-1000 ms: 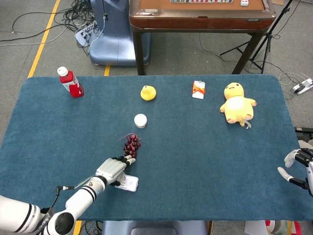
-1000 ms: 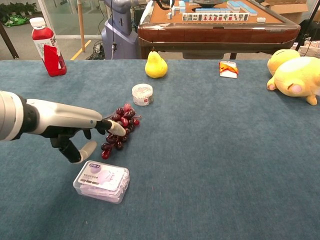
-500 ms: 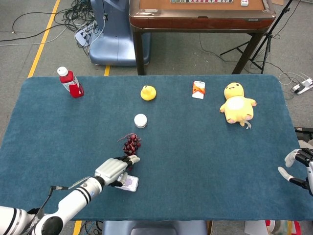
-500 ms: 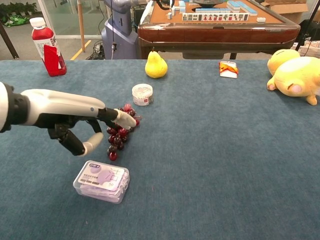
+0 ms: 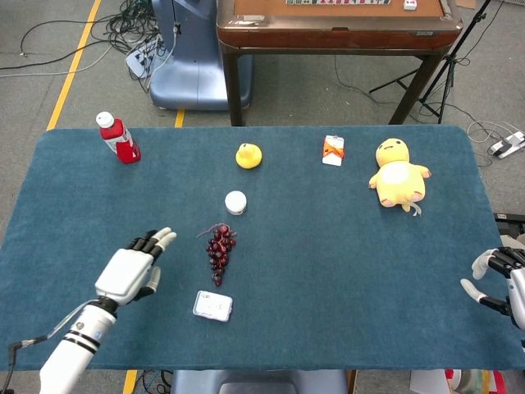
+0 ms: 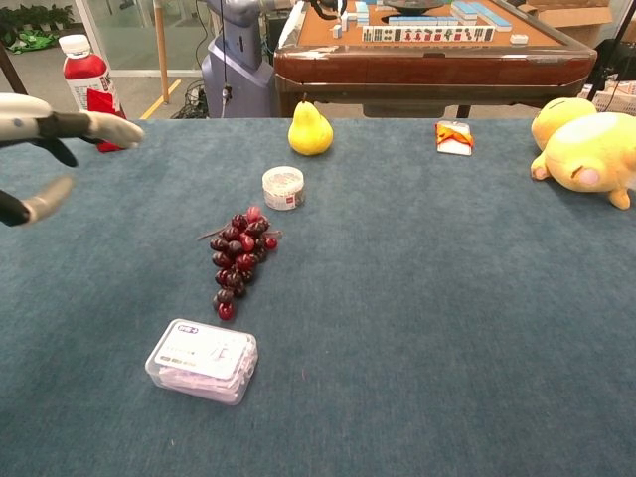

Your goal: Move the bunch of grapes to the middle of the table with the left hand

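The left hand (image 5: 131, 272) is seen open above the table (image 5: 328, 263), with its fingers (image 6: 111, 128) spread and nothing held in them. The bunch of grapes (image 5: 219, 244) is laid flat on the cloth to the right of this hand, apart from it. A clear plastic box (image 6: 202, 360) is placed just below the grapes, and a small round jar (image 5: 235, 202) just beyond them. The right hand (image 5: 496, 277) is kept at the far right edge; its fingers are loosely curled and nothing is grasped.
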Robot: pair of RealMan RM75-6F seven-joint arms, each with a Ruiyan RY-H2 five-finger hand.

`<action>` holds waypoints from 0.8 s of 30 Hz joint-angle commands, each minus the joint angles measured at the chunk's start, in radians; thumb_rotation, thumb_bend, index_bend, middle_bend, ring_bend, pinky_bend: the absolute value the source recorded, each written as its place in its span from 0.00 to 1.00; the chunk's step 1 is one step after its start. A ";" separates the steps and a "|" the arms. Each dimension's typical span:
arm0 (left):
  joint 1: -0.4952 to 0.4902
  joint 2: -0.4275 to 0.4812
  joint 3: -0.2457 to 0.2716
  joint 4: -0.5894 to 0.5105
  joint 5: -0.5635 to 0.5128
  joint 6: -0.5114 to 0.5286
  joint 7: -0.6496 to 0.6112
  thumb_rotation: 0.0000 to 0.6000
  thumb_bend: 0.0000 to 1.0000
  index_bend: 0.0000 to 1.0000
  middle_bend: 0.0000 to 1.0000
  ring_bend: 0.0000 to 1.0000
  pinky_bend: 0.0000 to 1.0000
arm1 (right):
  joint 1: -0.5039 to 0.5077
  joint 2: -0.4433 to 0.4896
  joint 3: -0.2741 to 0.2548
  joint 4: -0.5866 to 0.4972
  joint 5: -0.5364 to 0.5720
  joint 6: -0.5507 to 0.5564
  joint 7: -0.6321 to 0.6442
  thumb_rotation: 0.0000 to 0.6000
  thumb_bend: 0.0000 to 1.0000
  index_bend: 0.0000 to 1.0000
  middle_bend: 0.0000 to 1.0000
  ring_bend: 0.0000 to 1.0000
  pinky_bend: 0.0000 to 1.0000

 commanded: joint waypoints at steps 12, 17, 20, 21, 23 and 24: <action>0.361 -0.115 0.063 0.311 0.306 0.392 0.049 1.00 0.57 0.03 0.00 0.00 0.15 | 0.029 -0.063 0.004 0.046 -0.046 0.018 -0.040 1.00 0.02 0.66 0.56 0.41 0.43; 0.423 -0.145 0.052 0.393 0.361 0.432 0.006 1.00 0.55 0.04 0.00 0.00 0.15 | 0.036 -0.085 0.008 0.062 -0.044 0.018 -0.044 1.00 0.00 0.64 0.56 0.41 0.43; 0.457 -0.153 0.045 0.464 0.377 0.440 -0.056 1.00 0.55 0.05 0.00 0.00 0.15 | 0.038 -0.088 -0.001 0.067 -0.040 0.000 -0.057 1.00 0.00 0.63 0.56 0.41 0.43; 0.466 -0.156 0.041 0.486 0.370 0.434 -0.077 1.00 0.55 0.05 0.00 0.00 0.15 | 0.038 -0.090 -0.003 0.067 -0.038 -0.004 -0.064 1.00 0.00 0.63 0.56 0.41 0.43; 0.480 -0.153 0.030 0.518 0.340 0.402 -0.124 1.00 0.55 0.06 0.00 0.00 0.15 | 0.034 -0.093 -0.004 0.063 -0.021 -0.015 -0.096 1.00 0.00 0.63 0.56 0.41 0.43; 0.481 -0.147 0.026 0.524 0.333 0.387 -0.133 1.00 0.55 0.06 0.00 0.00 0.15 | 0.032 -0.093 -0.004 0.058 -0.010 -0.022 -0.116 1.00 0.00 0.63 0.56 0.41 0.43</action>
